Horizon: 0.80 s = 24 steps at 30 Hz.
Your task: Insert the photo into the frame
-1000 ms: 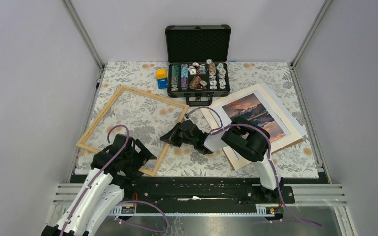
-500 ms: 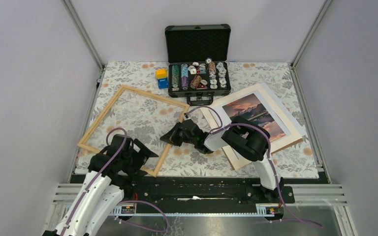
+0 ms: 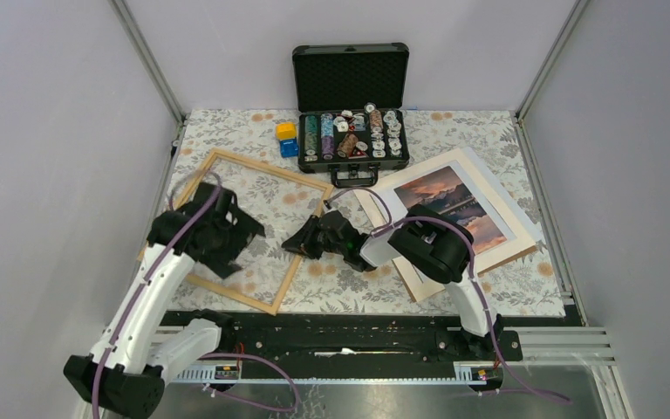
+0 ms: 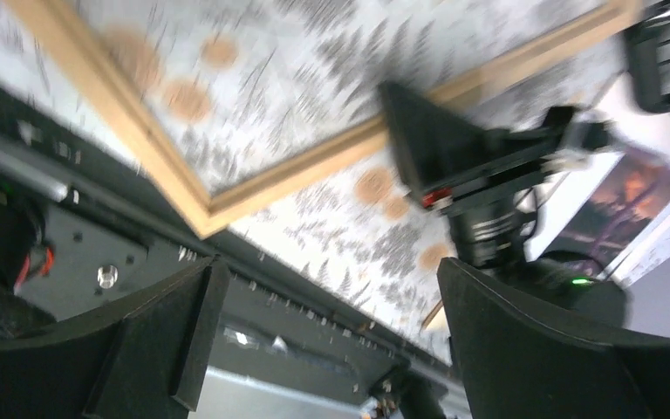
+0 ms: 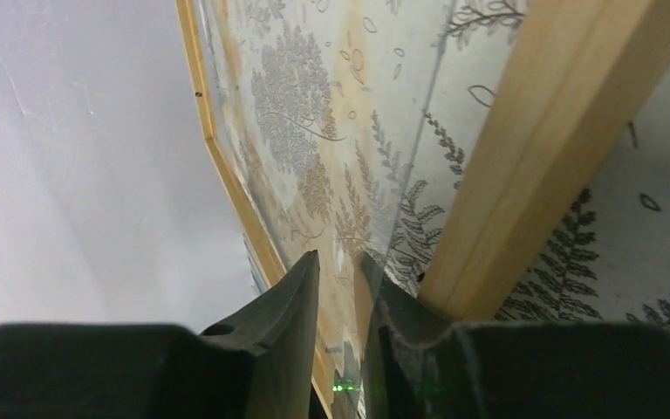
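Observation:
The frame (image 3: 275,169), thin light wood, lies flat on the left half of the patterned cloth. The photo (image 3: 449,205), a sunset scene with a white border, lies to its right on a cream board. My right gripper (image 3: 295,244) sits low at the frame's right rail. In the right wrist view its jaws (image 5: 340,266) stand a little apart, and the rail (image 5: 532,148) lies just outside the right finger. My left gripper (image 3: 237,247) hangs wide open above the frame's left part, holding nothing. Its blurred wrist view shows the frame's near corner (image 4: 205,214) and the photo (image 4: 628,201).
An open black case (image 3: 352,135) of chips stands at the back, with a yellow and a blue block (image 3: 287,138) to its left. A brown backing sheet (image 3: 420,285) pokes out under the cream board. The black base rail (image 3: 358,327) runs along the near edge.
My left arm has risen from the near edge and swung out over the frame's left part. The right gripper's jaws have parted slightly at the frame's right rail.

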Available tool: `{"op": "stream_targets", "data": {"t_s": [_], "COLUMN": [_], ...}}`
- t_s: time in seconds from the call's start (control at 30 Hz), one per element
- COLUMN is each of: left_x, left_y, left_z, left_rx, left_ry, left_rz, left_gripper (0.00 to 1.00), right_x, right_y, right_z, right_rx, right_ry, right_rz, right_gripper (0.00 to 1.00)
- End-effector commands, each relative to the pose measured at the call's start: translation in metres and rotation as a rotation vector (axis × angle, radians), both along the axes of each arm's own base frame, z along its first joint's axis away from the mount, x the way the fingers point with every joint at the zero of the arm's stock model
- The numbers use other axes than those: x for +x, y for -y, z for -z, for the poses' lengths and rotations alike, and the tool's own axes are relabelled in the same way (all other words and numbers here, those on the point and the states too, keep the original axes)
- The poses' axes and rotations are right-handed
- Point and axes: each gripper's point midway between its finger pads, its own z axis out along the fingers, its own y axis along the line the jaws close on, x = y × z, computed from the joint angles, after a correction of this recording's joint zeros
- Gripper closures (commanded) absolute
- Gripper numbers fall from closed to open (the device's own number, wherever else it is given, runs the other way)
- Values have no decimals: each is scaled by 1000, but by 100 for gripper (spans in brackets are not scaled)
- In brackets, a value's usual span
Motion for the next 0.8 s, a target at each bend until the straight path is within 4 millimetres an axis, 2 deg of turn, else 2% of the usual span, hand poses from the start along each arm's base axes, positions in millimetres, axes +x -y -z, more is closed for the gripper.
{"op": "stream_targets", "data": {"t_s": [0.0, 0.07, 0.17, 0.27, 0.33, 0.37, 0.43, 0.57, 0.63, 0.77], "left_x": [72, 98, 130, 155, 169, 174, 182, 187, 188, 189], "left_y": [-33, -31, -17, -12, -9, -8, -6, -6, -7, -7], "left_z": [-83, -113, -148, -171, -183, -185, -189, -187, -183, -179], "left_rx": [279, 360, 407, 452, 465, 469, 474, 482, 481, 456], "left_ry": [360, 476, 641, 724, 750, 761, 784, 798, 794, 802], "left_rz": [112, 238, 390, 439, 448, 454, 455, 468, 470, 469], "left_gripper": [1, 1, 1, 1, 1, 1, 1, 1, 1, 1], "right_x": [17, 24, 36, 51, 58, 60, 60, 46, 38, 29], "right_y": [-3, -3, -7, -12, -16, -18, -17, -11, -5, 6], "right_z": [-16, -17, -15, -9, -4, -5, -10, -40, -57, -92], "right_rx": [36, 44, 40, 23, 11, 11, 6, 46, 38, -5], "right_ry": [66, 67, 65, 63, 60, 62, 86, 108, 140, 202], "right_rz": [-11, -4, 7, 23, 25, 18, 9, -45, -72, -146], "right_gripper": [67, 63, 59, 59, 65, 73, 81, 96, 100, 100]}}
